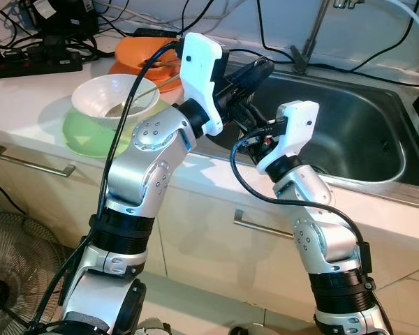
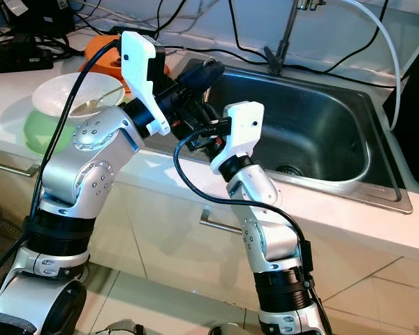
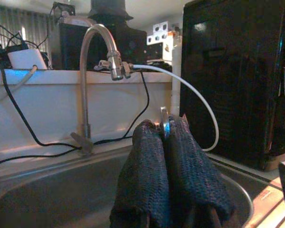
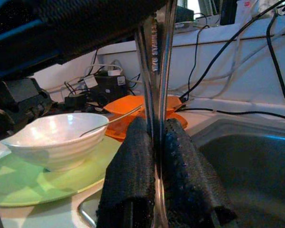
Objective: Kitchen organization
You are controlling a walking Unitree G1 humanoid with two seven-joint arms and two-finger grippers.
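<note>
A pale worktop (image 1: 28,105) runs along the wall, with a steel sink (image 1: 363,132) set into it and a curved tap (image 3: 92,71) standing at the sink's back edge, a white hose (image 3: 194,99) leading off its spout. On the counter to the robot's left of the sink sits a green plate (image 1: 91,136) with a white bowl (image 1: 115,98) on it, and behind that an orange dish (image 1: 136,56); a utensil rests in the bowl and another in the orange dish. Black cables and a power strip (image 1: 28,63) lie along the back of the counter. Both arms are raised over the near left corner of the sink. The left gripper (image 3: 167,137) has its black fingers pressed together on the end of a thin metal utensil (image 4: 156,57) (a stamped handle, by the look of it). The right gripper (image 4: 156,137) pinches the same utensil lower down, so it stands upright between the two, above the sink's edge.
</note>
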